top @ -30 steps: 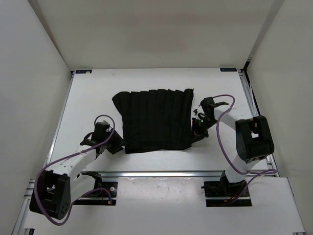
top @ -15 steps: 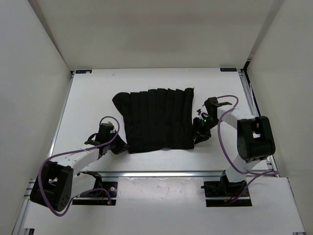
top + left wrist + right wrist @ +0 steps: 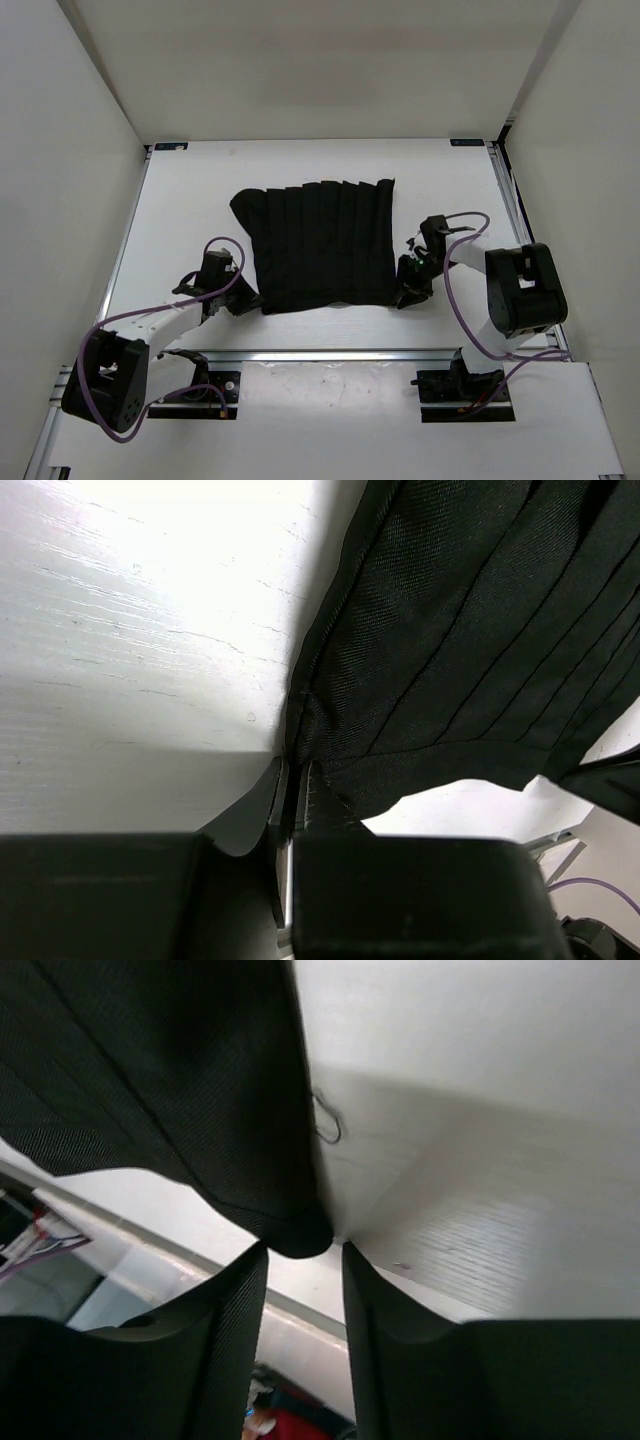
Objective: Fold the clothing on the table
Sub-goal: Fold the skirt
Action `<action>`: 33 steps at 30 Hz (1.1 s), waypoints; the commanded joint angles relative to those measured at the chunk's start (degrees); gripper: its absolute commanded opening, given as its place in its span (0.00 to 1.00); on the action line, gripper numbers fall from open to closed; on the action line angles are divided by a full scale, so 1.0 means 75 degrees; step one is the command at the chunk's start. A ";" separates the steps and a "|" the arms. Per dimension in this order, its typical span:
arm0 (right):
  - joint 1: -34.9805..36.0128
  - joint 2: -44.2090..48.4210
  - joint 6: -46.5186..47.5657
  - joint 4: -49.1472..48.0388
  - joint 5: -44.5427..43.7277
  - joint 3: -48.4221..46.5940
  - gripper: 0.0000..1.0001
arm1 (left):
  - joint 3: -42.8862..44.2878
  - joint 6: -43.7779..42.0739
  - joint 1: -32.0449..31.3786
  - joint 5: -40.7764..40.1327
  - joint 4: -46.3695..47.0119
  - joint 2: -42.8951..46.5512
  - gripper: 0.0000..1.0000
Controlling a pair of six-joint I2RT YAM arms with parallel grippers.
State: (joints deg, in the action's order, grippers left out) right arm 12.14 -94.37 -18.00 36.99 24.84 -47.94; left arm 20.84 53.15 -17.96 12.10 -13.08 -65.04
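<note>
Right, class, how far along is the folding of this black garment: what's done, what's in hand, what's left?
Done: nothing folded; the clothing lies flat on the table. In hand: the left hand pinches its near left corner; the right hand stands open around the near right corner. Left: closing that grip and every fold.

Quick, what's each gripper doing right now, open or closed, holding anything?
Left gripper: closed, pinching a near corner of the black pleated fabric garment.
Right gripper: open, the garment's other near corner at its fingertips, not gripped.
</note>
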 commanded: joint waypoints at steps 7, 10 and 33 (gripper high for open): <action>0.0280 -0.0402 -0.0787 -0.2199 0.0624 0.0615 0.32 | 0.0127 -0.0207 0.0004 0.0098 -0.0306 0.0187 0.00; 0.0128 -0.0321 -0.0823 -0.2098 0.0486 0.0371 0.36 | 0.0221 -0.0265 -0.0020 0.0028 -0.0306 0.0187 0.00; -0.0143 -0.0648 -0.0434 -0.2035 0.0260 0.0087 0.45 | 0.0022 -0.0394 0.0238 0.0039 -0.0705 0.0737 0.00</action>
State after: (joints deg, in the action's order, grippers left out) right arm 9.65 -95.96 -20.97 28.56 27.51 -48.86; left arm 21.37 51.24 -16.23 12.49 -17.58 -61.39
